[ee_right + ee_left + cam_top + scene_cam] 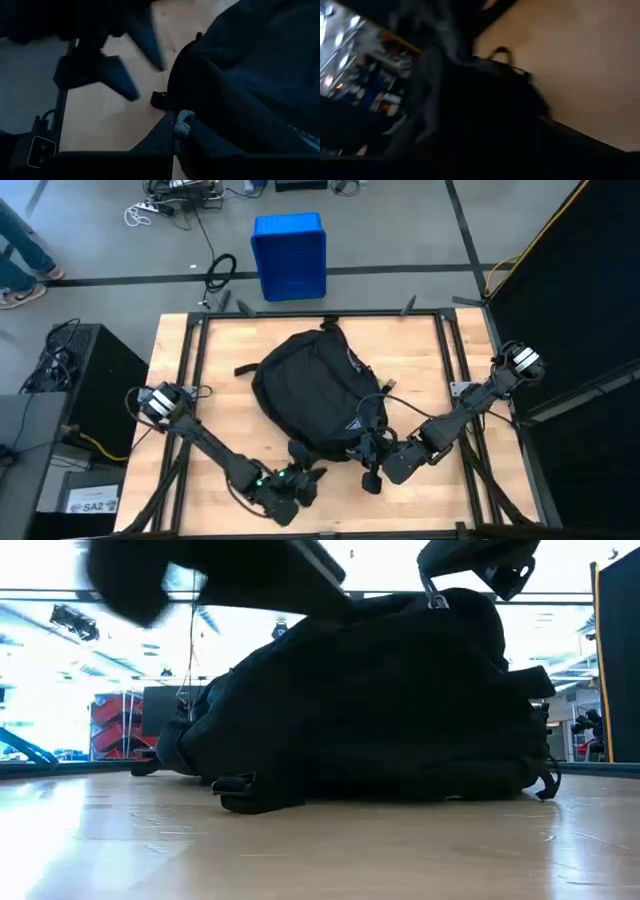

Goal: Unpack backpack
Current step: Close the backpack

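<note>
The black backpack (312, 392) lies on its side in the middle of the wooden table (420, 350), resting on its broad side (380, 780). My right gripper (372, 470) is at its near right corner, shut on a pale cord (182, 126) of the pack. My left gripper (303, 480) hovers just off the pack's near edge. In the right wrist view its two fingers (120, 80) stand apart over bare table. The left wrist view shows dark, blurred fabric (485, 115), pale table top and the lit room. My right gripper pinches a short pale braided cord (183, 131) at the backpack's near right corner between its two fingers. It comes in low from the table's near right side. The cord stays at the pack, and the pack lies on the table.
A blue crate (290, 255) stands on the floor beyond the far edge. A black box (95, 380) is off the table's left side, and a black screen (580, 300) off the right. A person's legs (20, 250) show at the far left. Bare wood lies left and right of the pack.
</note>
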